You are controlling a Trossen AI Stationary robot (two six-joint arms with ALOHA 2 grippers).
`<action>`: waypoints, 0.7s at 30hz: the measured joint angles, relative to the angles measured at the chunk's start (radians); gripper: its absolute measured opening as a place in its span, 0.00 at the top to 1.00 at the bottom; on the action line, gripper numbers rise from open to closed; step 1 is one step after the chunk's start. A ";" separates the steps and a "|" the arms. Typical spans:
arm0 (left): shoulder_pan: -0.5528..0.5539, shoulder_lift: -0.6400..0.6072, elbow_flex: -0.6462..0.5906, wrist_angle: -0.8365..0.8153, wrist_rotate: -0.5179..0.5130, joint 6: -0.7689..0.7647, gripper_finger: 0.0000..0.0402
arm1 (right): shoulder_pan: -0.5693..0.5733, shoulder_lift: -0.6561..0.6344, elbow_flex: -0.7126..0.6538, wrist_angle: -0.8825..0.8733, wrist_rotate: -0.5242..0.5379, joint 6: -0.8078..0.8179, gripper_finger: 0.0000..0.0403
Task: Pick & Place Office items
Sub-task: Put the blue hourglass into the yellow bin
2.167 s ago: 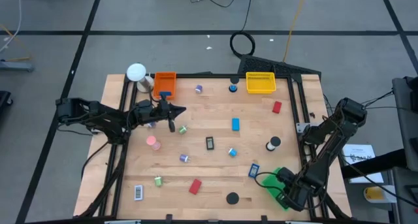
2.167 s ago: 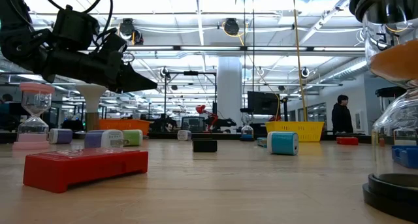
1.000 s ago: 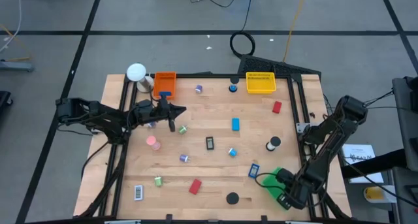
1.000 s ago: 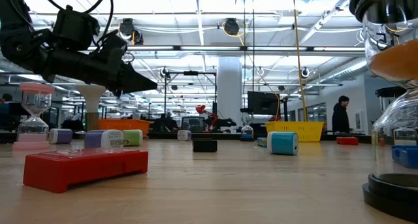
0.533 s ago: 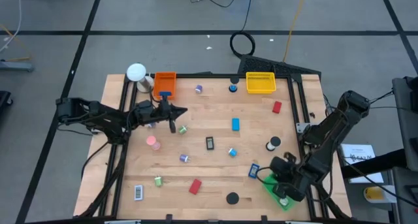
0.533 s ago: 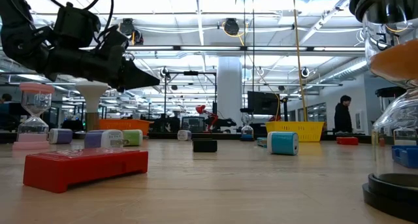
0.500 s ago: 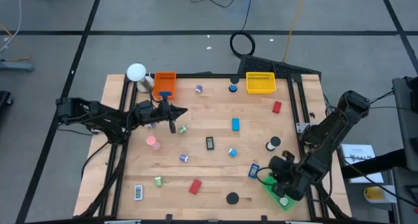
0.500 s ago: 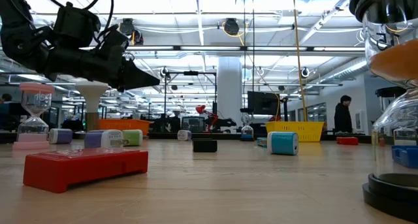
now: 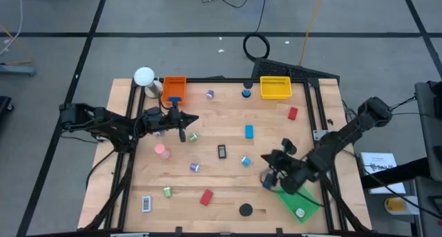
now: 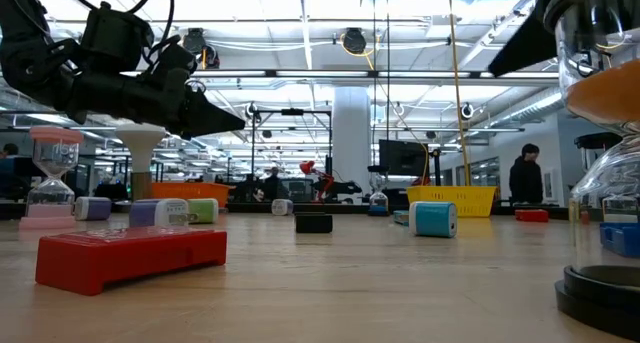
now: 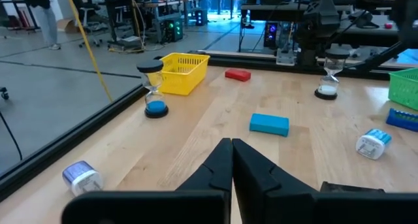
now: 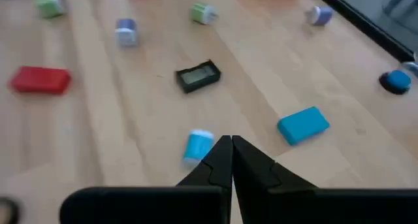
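Note:
The office items lie scattered over the wooden table: a blue roll [image 12: 197, 145], a blue rectangle [image 12: 302, 125], a black rectangle [image 12: 198, 76] and a red rectangle [image 12: 40, 79], among others. My right gripper [image 9: 265, 158] hangs shut above the table's middle right, over the blue roll [image 9: 245, 161], and holds nothing. My left gripper [image 9: 195, 117] is shut and empty too. It hovers at the far left beside the orange tray [image 9: 174, 88], above a green roll [image 9: 194, 136].
A yellow tray [image 9: 275, 87] stands at the far edge and a green tray [image 9: 298, 201] at the near right corner. A white ball-topped object [image 9: 143, 77] is at the far left. Small hourglasses [image 11: 152, 87] stand among the pieces. Black rails [image 9: 124, 161] frame the table.
My right gripper has swung up from the green tray at the near right corner toward the table's middle, rolling as it went, and has stayed shut. It now shows at the top right of the low view.

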 joint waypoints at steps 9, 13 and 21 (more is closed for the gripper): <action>0.000 0.000 0.000 -0.004 0.000 0.007 0.95 | -0.312 0.000 -0.001 0.051 -0.192 -0.180 0.97; 0.000 0.000 0.000 -0.004 0.000 0.039 0.97 | -0.461 0.000 -0.001 0.126 -0.335 -0.271 0.95; 0.000 0.000 0.000 0.000 0.000 0.020 0.96 | -0.705 0.000 -0.001 0.251 -0.561 -0.400 0.89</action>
